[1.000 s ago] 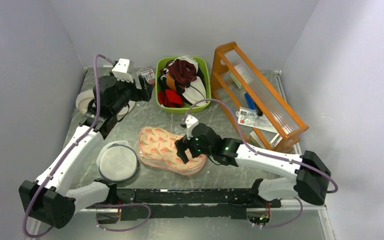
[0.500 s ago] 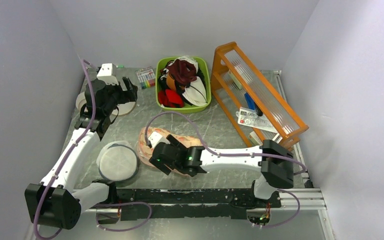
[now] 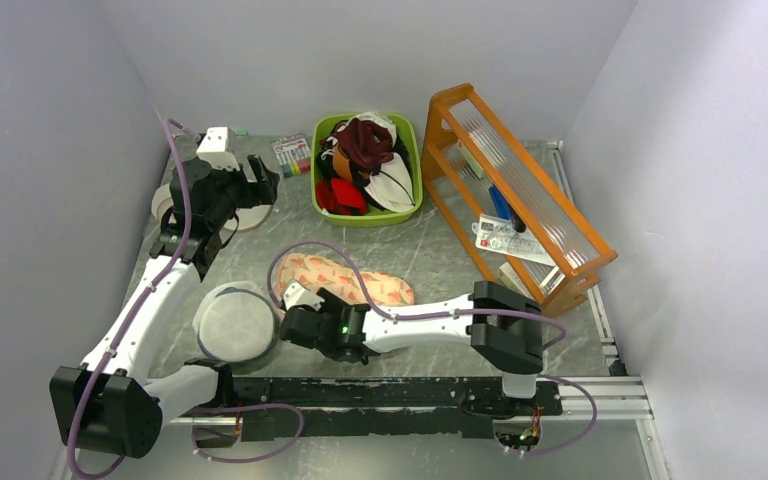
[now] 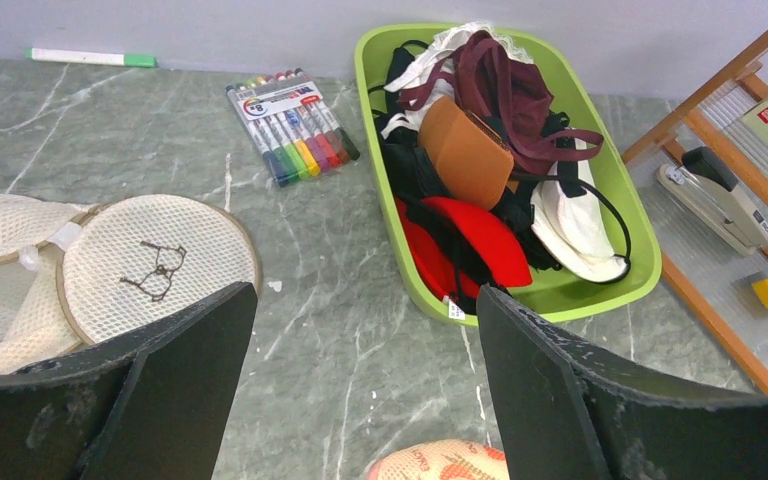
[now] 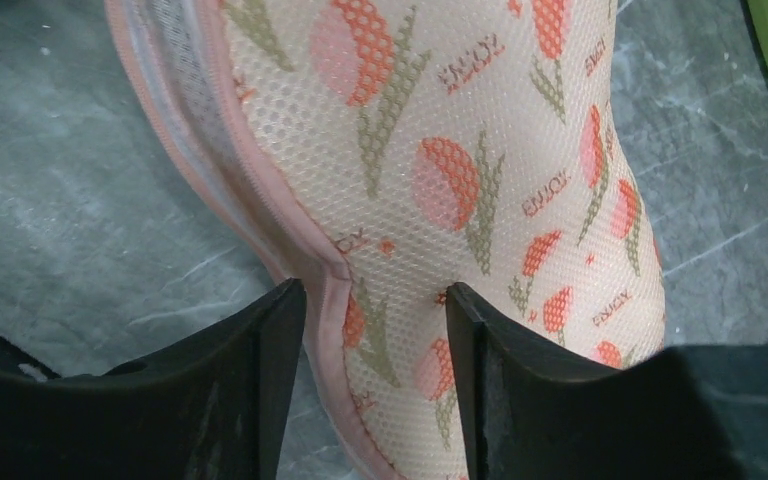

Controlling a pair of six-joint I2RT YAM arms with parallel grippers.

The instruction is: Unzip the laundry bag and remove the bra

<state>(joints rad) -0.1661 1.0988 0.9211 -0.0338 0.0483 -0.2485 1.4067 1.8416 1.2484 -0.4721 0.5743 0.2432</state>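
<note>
The laundry bag [image 3: 360,283], cream with red flowers and a pink zip edge, lies at the table's middle; its tip shows at the bottom of the left wrist view [image 4: 450,462]. My right gripper [image 3: 305,312] reaches across from the right to the bag's near left edge. In the right wrist view the bag [image 5: 440,150] fills the frame, and the right gripper [image 5: 370,295] is closing on its pink-edged rim, one finger denting the fabric. My left gripper [image 3: 260,180] hangs open at the back left, nothing between the jaws [image 4: 365,295]. The bra is hidden.
A green bin [image 3: 365,215] of dark, red and white garments stands at the back, its rim close to the left gripper [image 4: 520,305]. An orange rack [image 3: 520,190] fills the right side. One round mesh disc [image 3: 232,322] lies front left, another [image 4: 150,260] back left beside markers [image 4: 290,125].
My right arm has swung left along the bag's near side and its jaws have narrowed onto the bag's edge. The left arm drew back toward the back left corner, still open.
</note>
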